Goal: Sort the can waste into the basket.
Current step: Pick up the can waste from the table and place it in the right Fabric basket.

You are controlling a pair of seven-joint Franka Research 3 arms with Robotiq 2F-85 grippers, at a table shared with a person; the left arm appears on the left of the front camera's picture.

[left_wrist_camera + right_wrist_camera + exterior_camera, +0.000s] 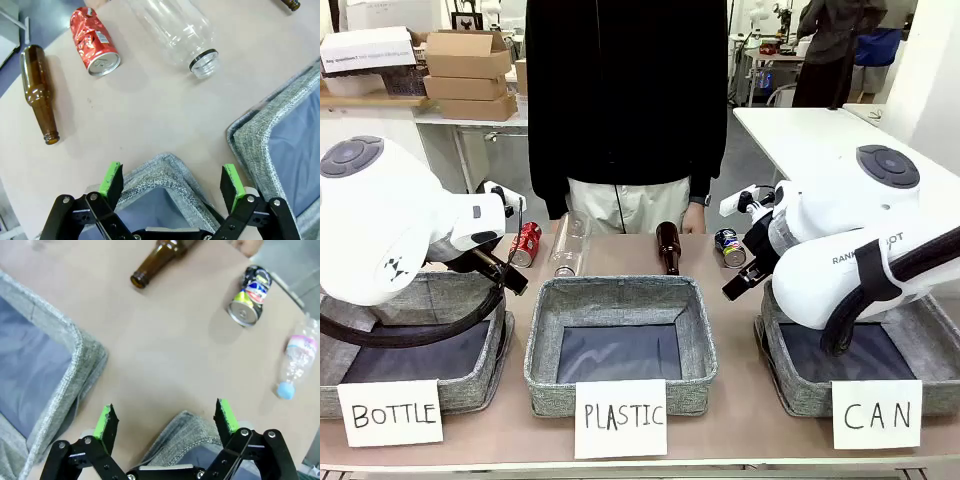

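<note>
Two cans are lying on their sides on the counter (720, 300) at its far edge, in front of a person (625, 100) standing there in a dark top. One red can (527, 243) is resting toward the robot's left, between a brown glass bottle (36, 92) and a clear plastic bottle (570, 242); in the left wrist view its dented body and silver top are showing clearly. The dark blue can (729, 247) is lying toward the right, near a second brown bottle (667, 247) and just beyond the far rim of the basket (940, 345) signed "CAN". In the right wrist view a small crumpled plastic bottle with a blue cap (298, 360) is lying beside that can.

The left end effector (172, 181) is hovering with its green pads spread wide and nothing between them, above the corner of the "BOTTLE" basket (470, 300). The right end effector (167, 421) is likewise gaping wide and carrying nothing, hanging over the far rim of the "CAN" basket, with the blue can well apart from its fingers. The "PLASTIC" basket (615, 290) is sitting in the middle. Neither can is touching an end effector.
</note>
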